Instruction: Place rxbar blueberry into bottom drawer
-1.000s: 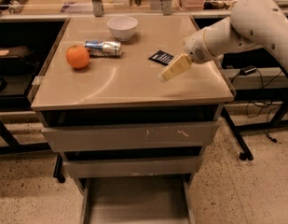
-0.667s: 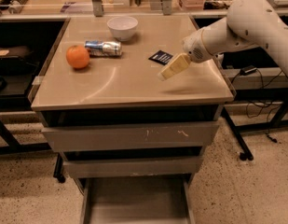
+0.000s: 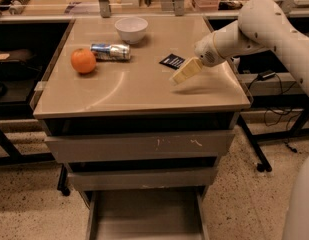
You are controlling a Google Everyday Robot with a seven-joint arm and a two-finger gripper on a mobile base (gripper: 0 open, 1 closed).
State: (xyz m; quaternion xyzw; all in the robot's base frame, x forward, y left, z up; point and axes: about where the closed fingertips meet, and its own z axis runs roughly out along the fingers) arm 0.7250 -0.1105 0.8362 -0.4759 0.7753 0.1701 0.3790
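The rxbar blueberry (image 3: pixel 172 61) is laid flat on the bench (image 3: pixel 139 91), to the right of the white bowl (image 3: pixel 131 29) and nearer the front edge than the bowl. It is set askew to the bench edges: its long axis is seen to run roughly from the far left to the near right, and one corner is pointed toward the front edge. It is seen as a thin, dark navy-black rectangle with a small patch of white print on its upper face; the print cannot be read.

The gripper (image 3: pixel 185 72) is held just to the right of the bar and further from the bowl. It is tilted down and to the left, with its pale tip just above the bench surface beside the bar's near-right corner. Whether bar and gripper touch cannot be told, but the gripper is spread fully open; the bar is not lifted by it.

A silver-blue can (image 3: pixel 110 51) is laid on its side to the front left of the bowl, and an orange (image 3: pixel 83 61) is placed further left again, beside the can.

Well below the bowl, under the bench top, the bottom drawer (image 3: pixel 144 216) is pulled out, with a flat grey floor shown
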